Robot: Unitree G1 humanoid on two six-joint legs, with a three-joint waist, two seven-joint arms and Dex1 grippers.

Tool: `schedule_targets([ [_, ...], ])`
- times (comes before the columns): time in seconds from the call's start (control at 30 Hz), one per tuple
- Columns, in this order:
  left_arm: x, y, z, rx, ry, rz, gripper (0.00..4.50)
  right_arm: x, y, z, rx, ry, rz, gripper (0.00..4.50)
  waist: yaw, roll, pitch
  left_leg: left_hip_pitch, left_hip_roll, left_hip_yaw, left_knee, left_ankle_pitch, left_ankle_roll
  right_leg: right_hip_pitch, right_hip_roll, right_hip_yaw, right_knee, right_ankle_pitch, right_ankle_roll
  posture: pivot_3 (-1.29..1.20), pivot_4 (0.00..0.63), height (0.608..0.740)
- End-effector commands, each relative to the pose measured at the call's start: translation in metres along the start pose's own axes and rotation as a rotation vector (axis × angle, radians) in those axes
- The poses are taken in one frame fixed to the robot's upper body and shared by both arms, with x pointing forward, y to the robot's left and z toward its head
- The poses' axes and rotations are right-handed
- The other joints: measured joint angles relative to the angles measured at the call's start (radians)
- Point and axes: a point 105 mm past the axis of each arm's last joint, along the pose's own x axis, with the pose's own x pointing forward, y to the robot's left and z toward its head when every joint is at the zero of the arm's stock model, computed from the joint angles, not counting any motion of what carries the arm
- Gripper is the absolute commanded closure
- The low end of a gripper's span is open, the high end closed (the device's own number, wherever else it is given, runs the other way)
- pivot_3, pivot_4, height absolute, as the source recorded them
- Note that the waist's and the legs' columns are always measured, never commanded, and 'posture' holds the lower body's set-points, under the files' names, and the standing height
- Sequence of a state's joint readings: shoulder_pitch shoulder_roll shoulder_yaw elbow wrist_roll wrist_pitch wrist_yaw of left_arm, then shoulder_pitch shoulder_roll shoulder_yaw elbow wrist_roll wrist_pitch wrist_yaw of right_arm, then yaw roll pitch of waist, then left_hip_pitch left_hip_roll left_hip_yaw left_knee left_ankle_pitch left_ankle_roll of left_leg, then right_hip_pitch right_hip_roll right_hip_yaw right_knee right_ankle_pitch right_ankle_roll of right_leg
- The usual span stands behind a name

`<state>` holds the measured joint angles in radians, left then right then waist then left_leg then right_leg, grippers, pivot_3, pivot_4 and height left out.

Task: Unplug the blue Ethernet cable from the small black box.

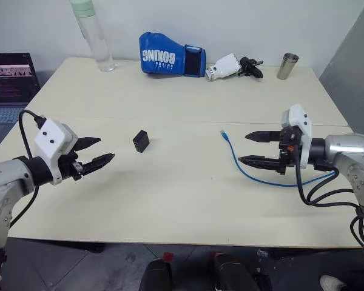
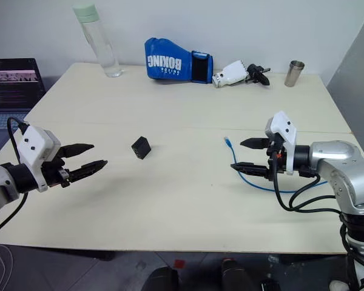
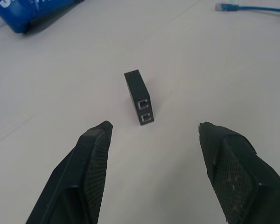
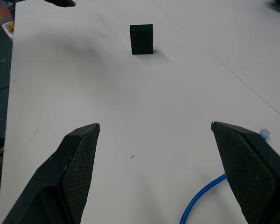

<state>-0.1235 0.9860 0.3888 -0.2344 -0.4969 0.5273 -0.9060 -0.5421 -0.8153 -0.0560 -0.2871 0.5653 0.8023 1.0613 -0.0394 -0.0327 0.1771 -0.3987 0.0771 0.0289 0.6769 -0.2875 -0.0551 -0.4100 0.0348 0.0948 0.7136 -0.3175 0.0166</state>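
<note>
Both pincers, L [image 1: 96, 151] & R [image 1: 251, 148], agape, empty, level over table [image 1: 188, 200], tips facing inward.

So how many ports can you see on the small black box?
2. Both sit on one narrow side of the small black box, stacked one beside the other, facing the left gripper, and nothing is plugged in. Its other sides may hide more.

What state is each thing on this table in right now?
blue Ethernet cable: unplugged, lying loose on the table.
small black box: standing on edge, both ports empty.
left hand: open, holding nothing.
right hand: open, holding nothing.
water bottle: upright, capped.
metal cup: upright.
</note>
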Motion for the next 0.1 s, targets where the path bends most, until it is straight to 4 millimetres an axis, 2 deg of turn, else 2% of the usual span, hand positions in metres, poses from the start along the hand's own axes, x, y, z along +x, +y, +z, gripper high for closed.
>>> schedule_targets([
  [0.03, -0.0041, 0.0026, 0.0136, 0.021, -0.02, -0.032, 1.35, -0.0067, -0.0004, 0.0111, -0.04, -0.02, -0.009, 0.46, 0.0, 0.0, 0.0, 0.0, 0.0, 0.0, 0.0, 0.0, 0.0, 0.0, 0.0, 0.0, 0.0, 0.0, 0.0, 0.0, 0.15, 0.74],
  [0.1, -0.0035, 0.001, 0.0145, 0.028, -0.02, -0.05, 1.35, -0.0063, -0.001, 0.0109, -0.042, -0.019, -0.014, 0.46, 0.0, 0.0, 0.0, 0.0, 0.0, 0.0, 0.0, 0.0, 0.0, -0.001, 0.0, 0.0, 0.0, 0.0, 0.0, 0.0, 0.15, 0.74],
])
